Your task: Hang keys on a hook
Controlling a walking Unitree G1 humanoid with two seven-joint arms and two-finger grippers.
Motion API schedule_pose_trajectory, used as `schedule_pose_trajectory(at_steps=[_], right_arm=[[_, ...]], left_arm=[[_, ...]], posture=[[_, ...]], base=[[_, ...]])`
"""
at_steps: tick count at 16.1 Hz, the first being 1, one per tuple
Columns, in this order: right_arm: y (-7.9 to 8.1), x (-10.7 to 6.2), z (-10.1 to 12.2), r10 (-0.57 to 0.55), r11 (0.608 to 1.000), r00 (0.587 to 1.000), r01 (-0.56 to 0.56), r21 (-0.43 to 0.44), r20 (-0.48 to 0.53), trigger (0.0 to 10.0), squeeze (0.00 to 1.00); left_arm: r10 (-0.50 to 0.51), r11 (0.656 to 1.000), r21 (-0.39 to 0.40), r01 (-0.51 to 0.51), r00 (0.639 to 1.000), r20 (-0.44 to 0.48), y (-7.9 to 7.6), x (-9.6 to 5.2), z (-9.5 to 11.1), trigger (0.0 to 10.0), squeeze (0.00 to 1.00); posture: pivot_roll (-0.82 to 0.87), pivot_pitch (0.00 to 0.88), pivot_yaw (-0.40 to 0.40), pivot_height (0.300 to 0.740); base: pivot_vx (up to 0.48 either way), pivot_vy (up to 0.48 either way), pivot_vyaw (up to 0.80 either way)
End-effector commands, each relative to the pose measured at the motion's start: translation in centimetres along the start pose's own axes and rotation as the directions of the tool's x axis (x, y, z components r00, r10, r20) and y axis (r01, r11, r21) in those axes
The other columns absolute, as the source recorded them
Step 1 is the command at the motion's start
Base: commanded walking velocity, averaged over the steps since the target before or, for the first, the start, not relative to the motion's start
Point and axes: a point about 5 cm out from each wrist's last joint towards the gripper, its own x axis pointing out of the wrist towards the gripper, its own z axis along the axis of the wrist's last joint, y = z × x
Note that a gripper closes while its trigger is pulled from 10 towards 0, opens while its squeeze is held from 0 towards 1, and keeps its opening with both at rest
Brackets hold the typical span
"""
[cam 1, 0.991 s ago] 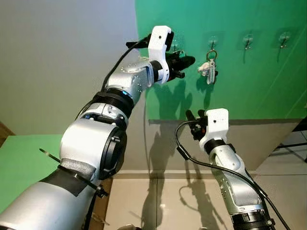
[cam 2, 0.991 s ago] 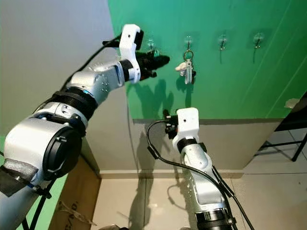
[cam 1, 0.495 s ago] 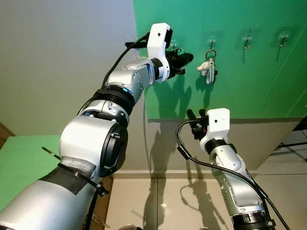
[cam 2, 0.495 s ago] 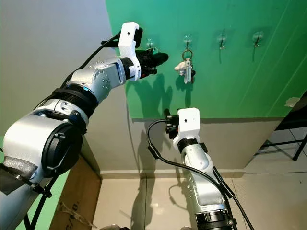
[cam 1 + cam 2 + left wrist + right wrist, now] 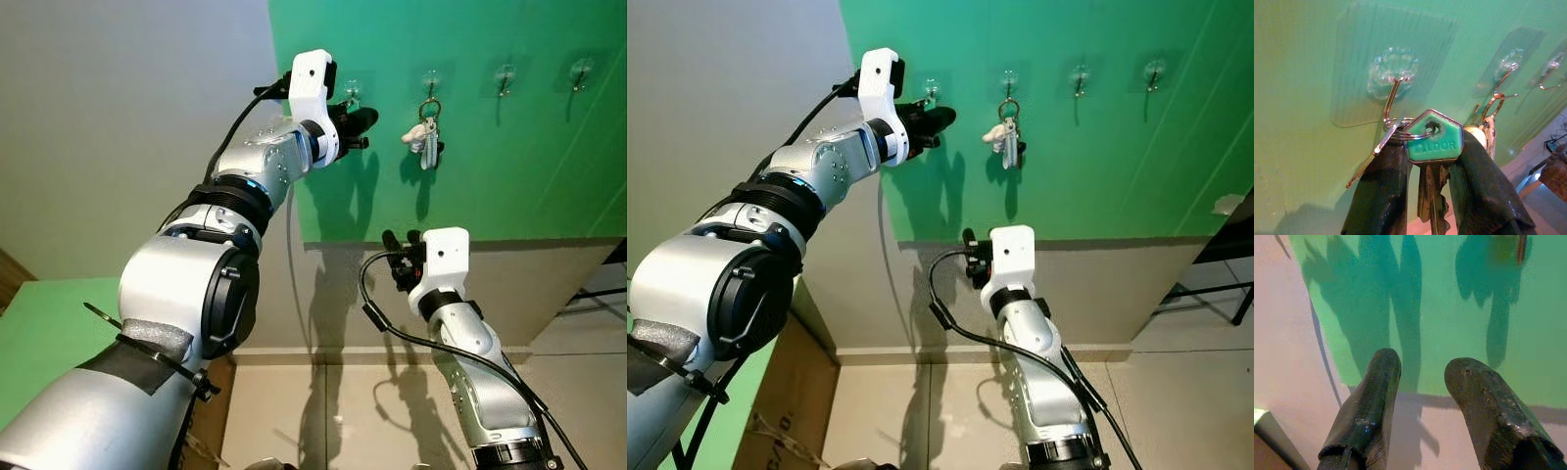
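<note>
My left hand (image 5: 1427, 196) pinches the bunch of metal keys with the green plastic-capped head (image 5: 1433, 138) just below the clear adhesive wall hook (image 5: 1392, 83), its split ring touching the wire. They look light, rigid and slick, so I'd grip the flat green head. Below that hook, my right hand (image 5: 1425, 416) hangs spread, holding nothing.

Keys (image 5: 1431, 161) on a split ring, one with a green pentagonal head marked "ALDOR", brass-coloured blades hanging down, pinched between the left gripper's (image 5: 1432, 196) black fingers. The ring sits at the bottom of the hook (image 5: 1392, 98), a metal wire hook on a clear adhesive pad stuck to the green wall (image 5: 490, 166), leftmost in a row.
</note>
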Motion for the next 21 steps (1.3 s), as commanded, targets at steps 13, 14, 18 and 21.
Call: schedule_pose_trajectory(at_steps=[13, 14, 18, 21], right_arm=[[0.5, -0.6, 0.3, -0.023, 0.999, 1.0, 0.023, 0.034, -0.002, 10.0, 0.0], [0.5, -0.6, 0.3, -0.021, 0.999, 1.0, 0.021, 0.034, -0.003, 10.0, 0.0], [0.5, -0.5, 0.3, -0.015, 0.999, 1.0, 0.015, 0.031, -0.007, 10.0, 0.0], [0.6, -0.5, 0.2, -0.009, 1.0, 1.0, 0.009, 0.029, -0.014, 10.0, 0.0]], left_arm=[[0.154, 0.969, 0.211, -0.132, 0.984, -0.092, 1.0, -0.1, -1.4, 10.0, 0.0], [0.146, 0.964, 0.236, -0.122, 0.986, -0.083, 0.9, 0.0, -1.2, 10.0, 1.0], [0.133, 0.95, 0.292, -0.108, 0.989, -0.067, 0.8, -0.1, -0.7, 10.0, 1.0], [0.135, 0.878, 0.473, -0.071, 0.986, -0.102, 0.9, 0.0, -1.4, 10.0, 1.0]], posture=[[-0.26, 0.032, 0.199, 0.74], [-0.26, 0.032, 0.198, 0.74], [-0.25, 0.031, 0.192, 0.74], [-0.25, 0.033, 0.189, 0.74]], base=[[0.0, 0.0, 0.0], [0.0, 0.0, 0.0], [0.0, 0.0, 0.0], [0.0, 0.0, 0.0]])
